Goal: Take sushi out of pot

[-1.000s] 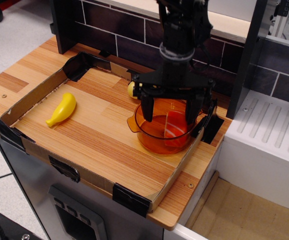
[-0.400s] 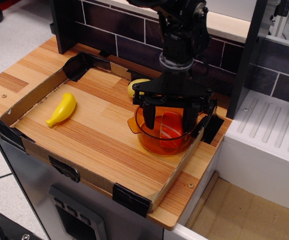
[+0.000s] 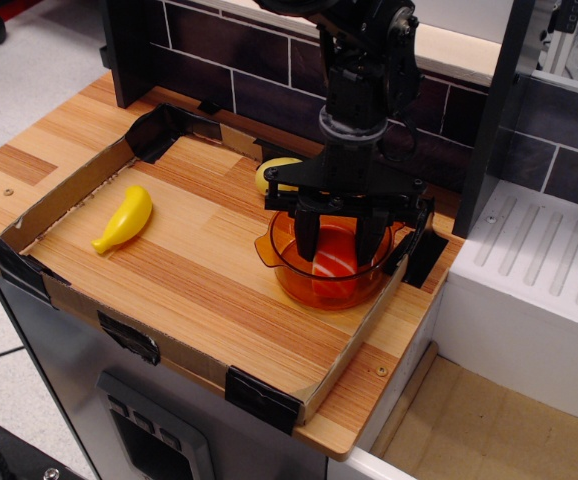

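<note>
The translucent orange pot [image 3: 294,283] stands at the right end of the cardboard-edged wooden board. The sushi [image 3: 337,270], red-orange with a white stripe, shows inside it, seen partly through the pot wall. My gripper [image 3: 338,250] reaches straight down into the pot. Its two black fingers [image 3: 309,232] stand close on either side of the sushi and appear closed on it. The sushi is low inside the pot, below the rim.
A yellow banana toy [image 3: 124,218] lies at the board's left. A round pale-yellow fruit [image 3: 272,173] sits just behind the pot. A low cardboard rim [image 3: 64,200] frames the board. A dark tiled wall stands behind and a white drainer [image 3: 539,255] to the right.
The fingers, spread wide over the pot a second ago, have closed inward onto the sushi. The gripper has stayed over the pot.
</note>
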Available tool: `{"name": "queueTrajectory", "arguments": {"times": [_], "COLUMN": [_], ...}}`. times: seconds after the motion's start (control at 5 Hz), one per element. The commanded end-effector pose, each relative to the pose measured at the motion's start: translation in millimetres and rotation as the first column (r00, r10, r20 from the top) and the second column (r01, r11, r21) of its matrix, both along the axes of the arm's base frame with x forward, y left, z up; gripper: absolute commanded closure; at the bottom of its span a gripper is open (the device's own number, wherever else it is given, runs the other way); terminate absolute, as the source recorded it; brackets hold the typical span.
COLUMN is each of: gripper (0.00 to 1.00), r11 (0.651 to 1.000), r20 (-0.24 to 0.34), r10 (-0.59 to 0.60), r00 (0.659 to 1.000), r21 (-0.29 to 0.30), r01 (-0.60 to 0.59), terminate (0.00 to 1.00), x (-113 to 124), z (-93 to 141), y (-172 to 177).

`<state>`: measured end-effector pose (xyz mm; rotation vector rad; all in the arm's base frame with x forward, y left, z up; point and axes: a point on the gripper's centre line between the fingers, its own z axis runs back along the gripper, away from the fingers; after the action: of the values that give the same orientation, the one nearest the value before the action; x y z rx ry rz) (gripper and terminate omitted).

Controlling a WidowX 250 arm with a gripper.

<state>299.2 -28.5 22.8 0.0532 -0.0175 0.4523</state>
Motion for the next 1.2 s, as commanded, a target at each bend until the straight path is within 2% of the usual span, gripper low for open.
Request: {"name": "queueTrajectory", "arguments": {"times": [0.0, 0.2, 0.4, 0.6, 0.8, 1.0], "gripper": [1.0, 1.0, 1.0, 1.0, 1.0, 1.0], "r11": [0.998, 0.995, 0.991, 0.993, 0.995, 0.998], "r20": [0.126, 0.183, 0.124, 0.081, 0.002, -0.003], "r10": [0.03, 0.023, -0.013, -0.053, -0.043, -0.043], "r00": [0.992, 0.983, 0.992, 0.995, 0.999, 0.999], "r21": [-0.054, -0.102, -0.134, -0.102, -0.094, -0.051], "r01": [-0.024, -0.004, 0.029, 0.061, 0.043, 0.043], "terminate": [0.0, 0.0, 0.0, 0.0, 0.0, 0.0], "x": [6, -12, -34, -52, -57, -61], "z": [68, 101, 99, 85, 66, 49], "y": [7, 12, 26, 42, 60, 73]}}
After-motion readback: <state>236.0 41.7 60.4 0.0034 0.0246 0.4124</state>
